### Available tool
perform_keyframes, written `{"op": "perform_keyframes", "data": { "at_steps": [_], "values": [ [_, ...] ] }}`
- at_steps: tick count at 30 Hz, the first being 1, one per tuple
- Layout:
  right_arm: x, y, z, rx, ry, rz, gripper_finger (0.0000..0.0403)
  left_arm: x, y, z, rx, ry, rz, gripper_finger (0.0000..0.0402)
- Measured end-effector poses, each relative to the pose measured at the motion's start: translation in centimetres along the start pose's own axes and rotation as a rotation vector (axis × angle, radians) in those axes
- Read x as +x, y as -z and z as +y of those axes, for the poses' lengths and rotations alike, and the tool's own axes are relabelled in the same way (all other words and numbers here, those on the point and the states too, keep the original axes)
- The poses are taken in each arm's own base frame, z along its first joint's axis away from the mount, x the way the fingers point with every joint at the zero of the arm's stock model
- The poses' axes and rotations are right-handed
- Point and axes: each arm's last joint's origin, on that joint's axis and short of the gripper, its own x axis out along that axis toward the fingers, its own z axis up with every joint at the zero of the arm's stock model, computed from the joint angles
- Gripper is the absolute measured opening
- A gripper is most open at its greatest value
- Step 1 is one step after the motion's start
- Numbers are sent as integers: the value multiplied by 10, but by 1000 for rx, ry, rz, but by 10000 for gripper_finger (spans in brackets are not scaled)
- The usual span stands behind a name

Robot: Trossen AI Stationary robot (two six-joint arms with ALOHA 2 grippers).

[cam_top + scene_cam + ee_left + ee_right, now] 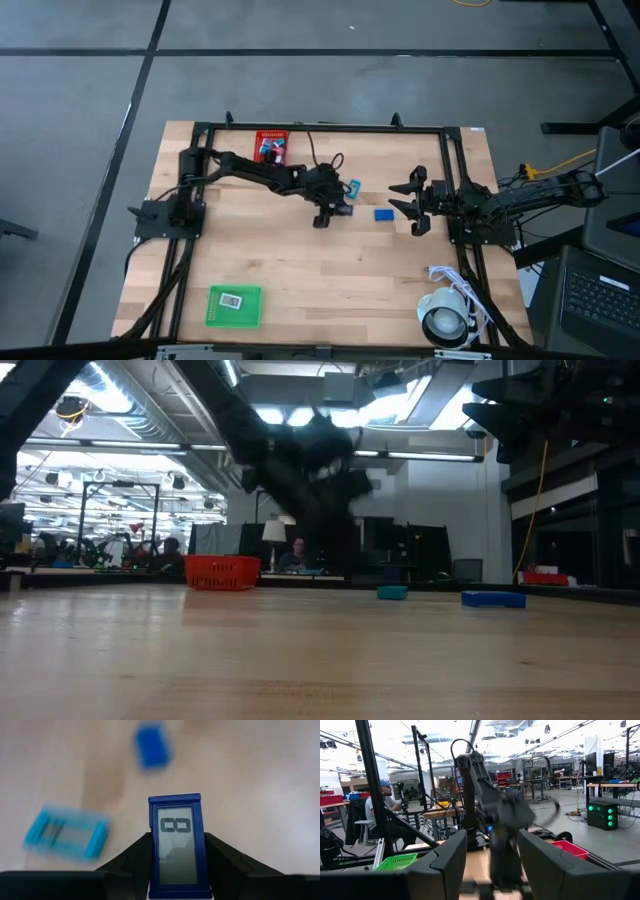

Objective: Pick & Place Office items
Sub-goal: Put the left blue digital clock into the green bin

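My left gripper (330,208) hovers near the table's middle, shut on a small dark-blue framed piece with a grey display (175,845). A teal flat piece (352,187) (65,832) and a blue block (385,213) (152,747) lie flat on the wood close by; both also show in the low view as the teal piece (391,592) and the blue block (493,599). My right gripper (400,198) (492,855) waits open just right of the blue block, touching nothing. My left gripper pinches the dark-blue display piece between its two fingers (132,855), which sit on the long side edges of its lower half (152,857). The piece runs along the fingers, its far end sticking out past them. It is held off the table.
A red mesh bin (270,147) (222,572) with small pieces in it stands at the far edge. A green mesh bin (235,305) holding a white piece sits near the front left. A white roll with cable (445,320) lies at the front right. People sit beyond the table.
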Motion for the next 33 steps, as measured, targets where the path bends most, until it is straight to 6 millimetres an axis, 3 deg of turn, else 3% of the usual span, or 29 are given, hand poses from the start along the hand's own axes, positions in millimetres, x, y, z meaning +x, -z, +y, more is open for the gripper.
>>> {"op": "perform_keyframes", "data": {
  "at_steps": [7,12,15,23,33],
  "values": [
    [0,0,1,0,-34,3,183,-38,-43,-10,46,304,-274,144],
    [0,0,1,0,-35,3,183,-78,-65,-25,96,335,-308,144],
    [0,0,1,-11,-46,-2,183,-110,-75,-39,148,238,-265,144],
    [0,-3,2,-10,-55,-27,183,-174,-77,-93,234,80,-86,144],
    [0,-3,2,-10,-55,-27,183,-216,-57,-187,165,94,92,144]
  ]
}}
